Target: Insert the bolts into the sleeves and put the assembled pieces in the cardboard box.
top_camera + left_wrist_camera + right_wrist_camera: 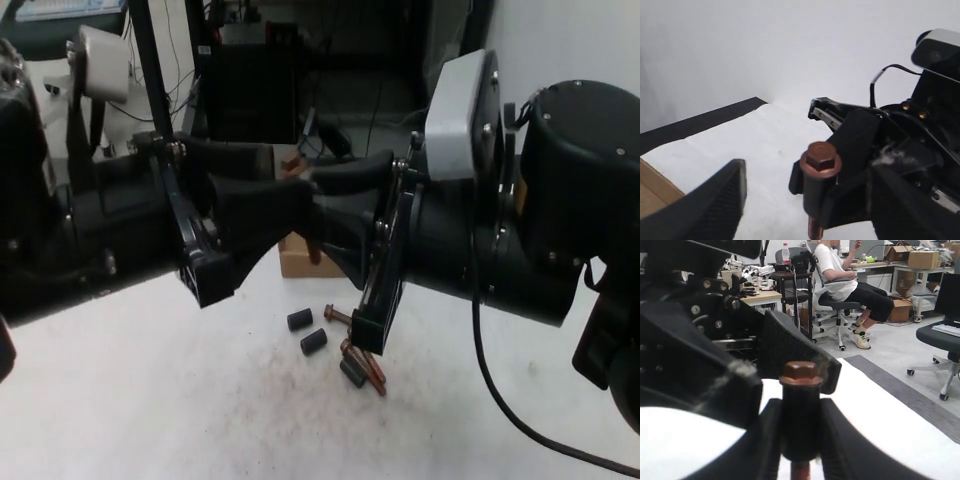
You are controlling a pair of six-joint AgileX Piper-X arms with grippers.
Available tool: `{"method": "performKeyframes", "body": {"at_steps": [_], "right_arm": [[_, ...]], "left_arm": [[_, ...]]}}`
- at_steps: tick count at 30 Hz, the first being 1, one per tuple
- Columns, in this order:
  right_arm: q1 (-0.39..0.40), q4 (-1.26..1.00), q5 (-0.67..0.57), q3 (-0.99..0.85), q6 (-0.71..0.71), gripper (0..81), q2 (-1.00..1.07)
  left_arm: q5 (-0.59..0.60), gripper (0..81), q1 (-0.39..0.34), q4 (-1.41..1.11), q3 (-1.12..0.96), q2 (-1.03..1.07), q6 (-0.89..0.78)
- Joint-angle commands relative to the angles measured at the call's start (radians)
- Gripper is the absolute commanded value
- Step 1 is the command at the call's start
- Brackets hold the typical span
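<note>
Right pincer [800,410] grips sleeve [800,435] with bolt [801,371] inserted; left pincer [807,172] apparently open around it; both partly block cardboard box [296,260].

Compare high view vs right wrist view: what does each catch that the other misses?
High view: loose sleeves and loose bolts on the white bench, cardboard box behind the arms. Right wrist view: bolt seated in a sleeve clamped in the right claw, office chair behind. Both: right claw facing the open left claw.
</note>
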Motion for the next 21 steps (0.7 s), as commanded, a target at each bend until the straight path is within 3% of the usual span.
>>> {"method": "performKeyframes", "body": {"at_steps": [1,4,7,11,16,21], "right_arm": [[0.000,-0.026,-0.019,-0.011,-0.001,0.8,-0.012],[0.000,-0.019,-0.003,-0.011,-0.001,0.8,-0.012],[-0.010,0.005,0.083,-0.011,-0.001,0.8,-0.012],[-0.052,0.107,0.208,-0.022,0.057,0.8,-0.012],[-0.123,0.225,0.221,-0.033,0.069,0.8,-0.010],[-0.179,0.507,0.229,-0.152,0.123,0.8,0.033]], "left_arm": [[-0.087,62.5,0.029,-0.020,-0.014,0.000,0.001],[-0.149,61.4,0.055,-0.086,-0.033,-0.019,-0.002],[-0.225,54.8,0.079,-0.196,-0.047,-0.050,-0.048],[-0.337,31.6,0.104,-0.255,-0.052,-0.104,-0.067],[-0.354,0.7,0.113,-0.189,-0.052,-0.146,-0.040],[-0.396,0.3,0.113,0.065,-0.052,-0.151,0.005]]}}
